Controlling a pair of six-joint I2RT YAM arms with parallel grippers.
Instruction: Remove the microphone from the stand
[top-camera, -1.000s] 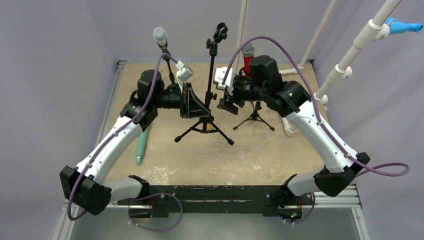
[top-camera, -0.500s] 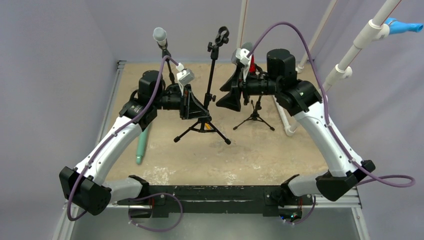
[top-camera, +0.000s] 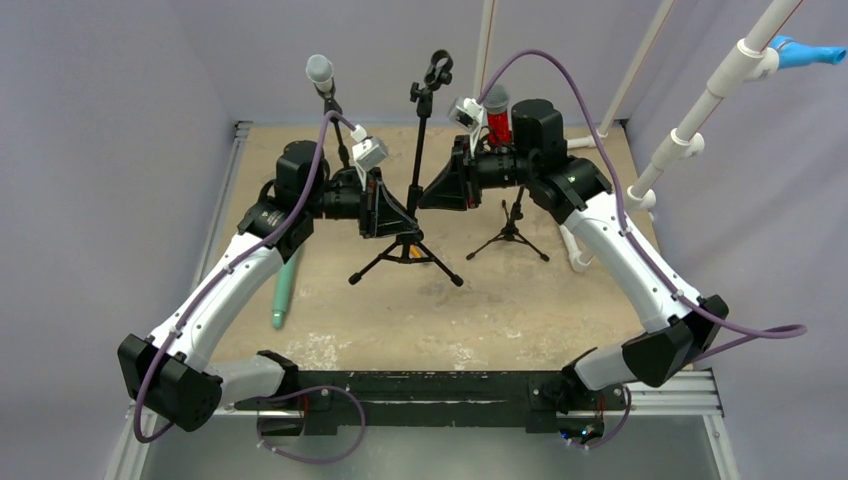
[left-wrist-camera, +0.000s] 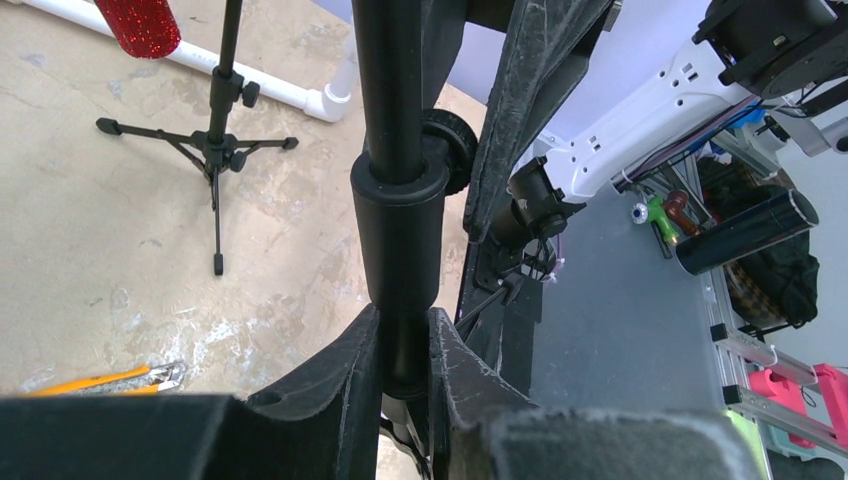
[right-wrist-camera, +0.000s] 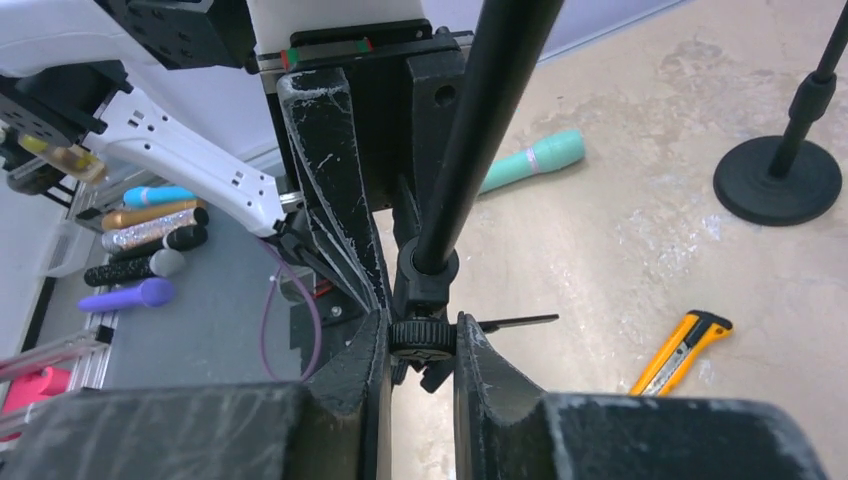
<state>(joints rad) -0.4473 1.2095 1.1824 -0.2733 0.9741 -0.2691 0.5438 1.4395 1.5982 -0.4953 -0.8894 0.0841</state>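
Nearest are the two arm bases, on a black rail (top-camera: 430, 385) at the table's edge. The table (top-camera: 520, 300) is tan, scuffed and blotched white. Plain lavender walls (top-camera: 100, 100) close it in, and white pipes (top-camera: 700, 100) rise at the far right.

There are three mics on the table. The teal mic (top-camera: 283, 290) lies flat at near left, its long axis running near to far. One yellow knife (right-wrist-camera: 685, 350) lies on the table too.

There are three stands. The centre stand (top-camera: 420, 130) is a tripod whose pole leans slightly right, and the clip (top-camera: 437, 68) at its top is empty. Both arms hold it. The left gripper (left-wrist-camera: 404, 345) is clamped on the pole just under a collar. The right gripper (right-wrist-camera: 422, 345) is closed on the knob (right-wrist-camera: 422, 338), a finger touching each side.

Farther back, the right stand (top-camera: 510, 225), also a tripod, carries the red mic (top-camera: 495, 120) upright with its grey head on top. The left stand (right-wrist-camera: 778, 180), on a round base, holds the grey mic (top-camera: 319, 70) head up and tilted.

Off the table, six spare mics (right-wrist-camera: 140, 240) lie in a row.
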